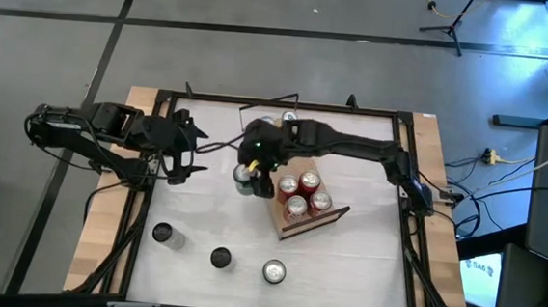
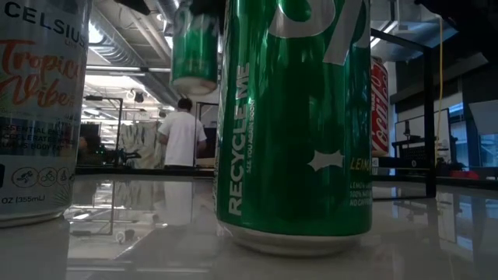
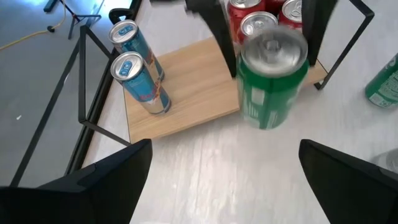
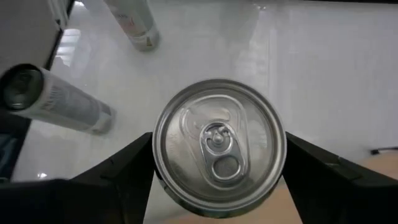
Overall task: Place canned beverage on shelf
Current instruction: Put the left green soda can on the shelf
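Currently the right gripper (image 4: 217, 180) has its fingers (image 4: 118, 180) clamped on a green can (image 3: 272, 81), held above the desk (image 1: 344, 265) just beside the shelf (image 3: 186, 87) (red cans (image 1: 300, 189) and two blue ones (image 3: 140, 81) stand on it). Off to the left, the left gripper (image 1: 185, 147) waits, fingers spread wide, holding nothing.

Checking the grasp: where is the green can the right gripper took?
In the high view the green can hangs in the right gripper near table centre, just left of the shelf and its red cans.
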Tool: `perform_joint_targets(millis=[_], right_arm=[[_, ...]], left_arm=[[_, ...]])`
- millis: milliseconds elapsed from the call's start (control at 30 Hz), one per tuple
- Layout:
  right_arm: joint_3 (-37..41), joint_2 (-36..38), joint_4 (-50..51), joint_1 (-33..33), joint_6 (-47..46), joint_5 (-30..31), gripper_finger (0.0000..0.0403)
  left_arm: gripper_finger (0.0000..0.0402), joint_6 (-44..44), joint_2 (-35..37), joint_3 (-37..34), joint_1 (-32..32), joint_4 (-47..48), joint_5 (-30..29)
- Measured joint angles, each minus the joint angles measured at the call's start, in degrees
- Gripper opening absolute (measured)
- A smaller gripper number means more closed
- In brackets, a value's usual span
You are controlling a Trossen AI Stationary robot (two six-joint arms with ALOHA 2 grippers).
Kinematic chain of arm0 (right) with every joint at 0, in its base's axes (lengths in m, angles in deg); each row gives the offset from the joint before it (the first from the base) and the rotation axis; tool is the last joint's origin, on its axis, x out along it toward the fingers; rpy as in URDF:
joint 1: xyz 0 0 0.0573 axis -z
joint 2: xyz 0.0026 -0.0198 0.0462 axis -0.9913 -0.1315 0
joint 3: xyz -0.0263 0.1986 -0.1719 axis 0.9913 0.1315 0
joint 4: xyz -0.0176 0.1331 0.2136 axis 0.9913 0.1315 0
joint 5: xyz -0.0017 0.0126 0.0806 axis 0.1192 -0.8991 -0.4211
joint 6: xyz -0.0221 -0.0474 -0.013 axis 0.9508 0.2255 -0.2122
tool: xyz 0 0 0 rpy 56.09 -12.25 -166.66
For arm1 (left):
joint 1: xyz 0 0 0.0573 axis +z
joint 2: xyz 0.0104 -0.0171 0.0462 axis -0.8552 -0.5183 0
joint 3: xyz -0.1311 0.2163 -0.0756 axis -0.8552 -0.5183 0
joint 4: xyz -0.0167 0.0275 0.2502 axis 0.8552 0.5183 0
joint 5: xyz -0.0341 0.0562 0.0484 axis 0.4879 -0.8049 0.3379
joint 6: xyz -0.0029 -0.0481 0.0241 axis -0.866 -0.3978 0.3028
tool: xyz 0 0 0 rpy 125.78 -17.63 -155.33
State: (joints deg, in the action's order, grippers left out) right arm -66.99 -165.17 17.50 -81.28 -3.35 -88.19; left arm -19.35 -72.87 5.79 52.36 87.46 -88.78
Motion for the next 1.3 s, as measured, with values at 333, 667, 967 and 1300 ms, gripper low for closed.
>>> perform_joint_targets(millis=[333, 667, 967, 1300], right_arm=[[0.4, 4.6, 7.2, 3.3, -0.5, 0.1, 0.0292], [0.4, 5.6, 11.0, 7.0, -0.3, 0.0, 0.0292], [0.4, 6.8, 17.4, 8.7, -0.1, -0.4, 0.0289], [0.4, 7.1, 19.7, 9.5, 3.0, 0.7, 0.0289]], left_arm=[[0.0393, 0.0, 0.0, -1.1, 0.0, -0.5, 0.0], [0.0393, -2.6, 0.0, -11.3, 0.0, -4.5, -0.4], [0.0393, -2.6, 0.0, -22.1, 0.0, -19.9, -0.4], [0.0393, -2.6, 0.0, -28.1, 0.0, -33.8, -0.4]])
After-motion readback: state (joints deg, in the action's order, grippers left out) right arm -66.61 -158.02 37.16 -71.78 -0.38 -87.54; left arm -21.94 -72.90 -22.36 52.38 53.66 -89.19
